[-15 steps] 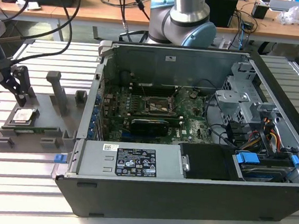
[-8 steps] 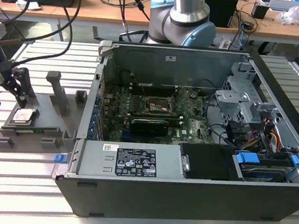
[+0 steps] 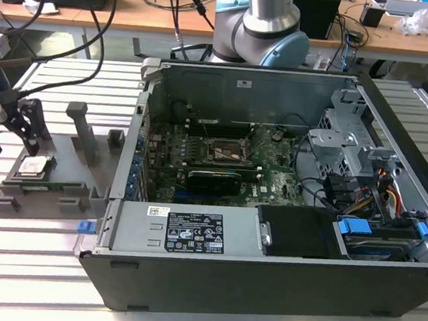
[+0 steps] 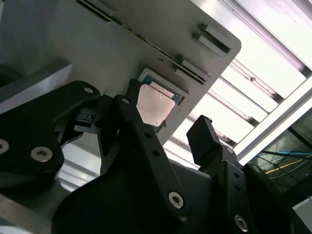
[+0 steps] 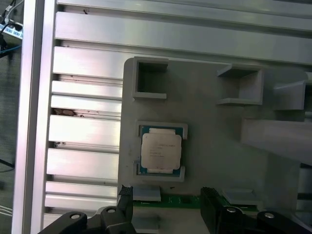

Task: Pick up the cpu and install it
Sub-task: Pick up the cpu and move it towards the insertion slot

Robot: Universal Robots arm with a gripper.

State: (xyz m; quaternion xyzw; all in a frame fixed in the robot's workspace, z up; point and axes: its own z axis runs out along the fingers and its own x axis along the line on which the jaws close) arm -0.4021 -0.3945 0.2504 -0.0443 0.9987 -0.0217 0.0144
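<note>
**Exterior view.** The gripper (image 3: 12, 150) is at the exterior view's left. It hangs over a grey fixture (image 3: 77, 164) that sits on the slotted aluminium table (image 3: 29, 264), left of the open computer case (image 3: 262, 286).
- Jaws are spread: the two black fingers stand apart with nothing between them.
- The cpu (image 3: 34, 166) lies flat in a recess at the fixture's left end, silvery top up. It is just below the fingers and not gripped.
- A green circuit strip (image 3: 63, 186) sits in a slot just on the near side of the cpu.
- Inside the case, the black socket frame (image 3: 226, 150) sits on the motherboard, well apart from the cpu.
- The arm's base (image 3: 265, 21) stands on the far side of the case.

**Second wrist view.** This looks along the fingers (image 4: 146, 141).
- The tips are parted, and the cpu shows beyond them in its pocket.
- One tip overlaps the chip's edge in the picture. Whether it touches the chip cannot be told here.

**First wrist view.**
- The cpu sits square in its pocket, its blue-green rim showing around the lid, level with the fixture's face.
- The two fingertips (image 5: 209, 200) stand near one side of the pocket, with the green strip running between them.
- The gap between the tips is wider than the chip, and neither tip touches it.
</note>
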